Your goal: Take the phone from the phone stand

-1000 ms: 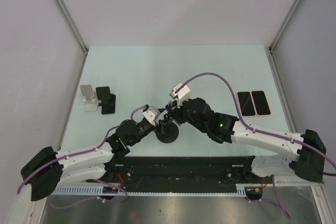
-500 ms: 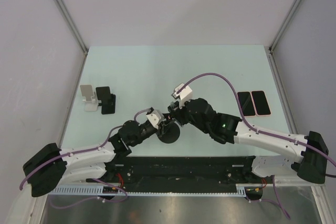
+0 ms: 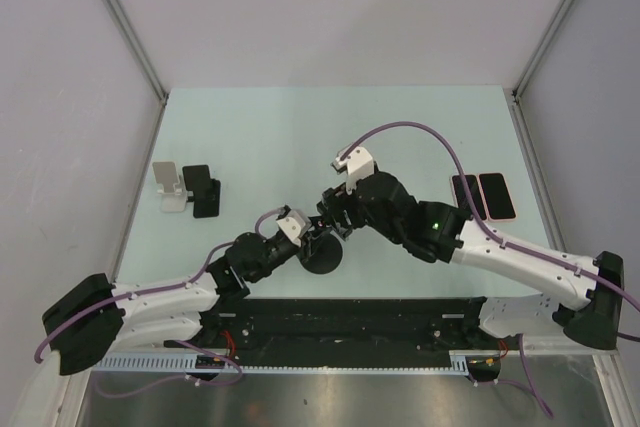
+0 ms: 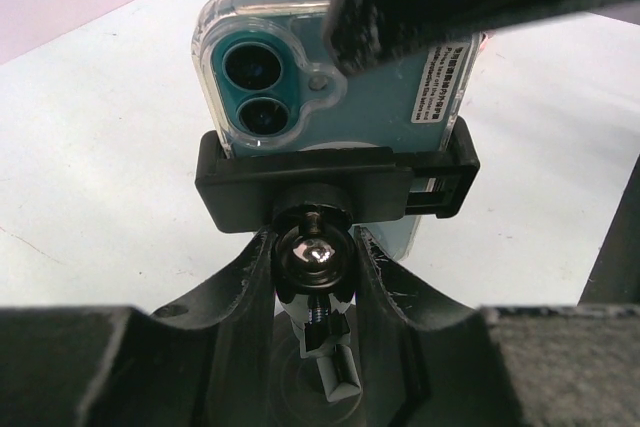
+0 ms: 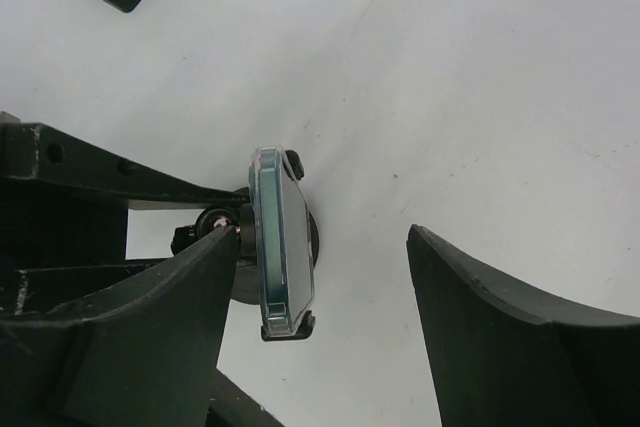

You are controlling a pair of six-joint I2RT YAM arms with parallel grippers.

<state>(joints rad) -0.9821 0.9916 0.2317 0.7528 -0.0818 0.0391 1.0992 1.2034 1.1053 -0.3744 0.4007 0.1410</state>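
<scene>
On the phone (image 4: 345, 117), illegible white label (image 4: 442, 82)

Place: robot lab (booth-like, to my eye)
Walls: grey panels (image 3: 330, 7) at 9, 12, 3 o'clock
Bench: cable duct (image 3: 300, 360) at 6 o'clock

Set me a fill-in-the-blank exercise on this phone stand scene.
1. The phone, clamped in the phone stand, shows ___ camera lenses.
2. The right pincer stands ___, one finger on each side of the phone.
3. The left pincer is closed on the phone stand's ___ joint.
4. Two spare phones lie flat on the table's ___ side.
Missing words: two; open; ball; right.
</scene>
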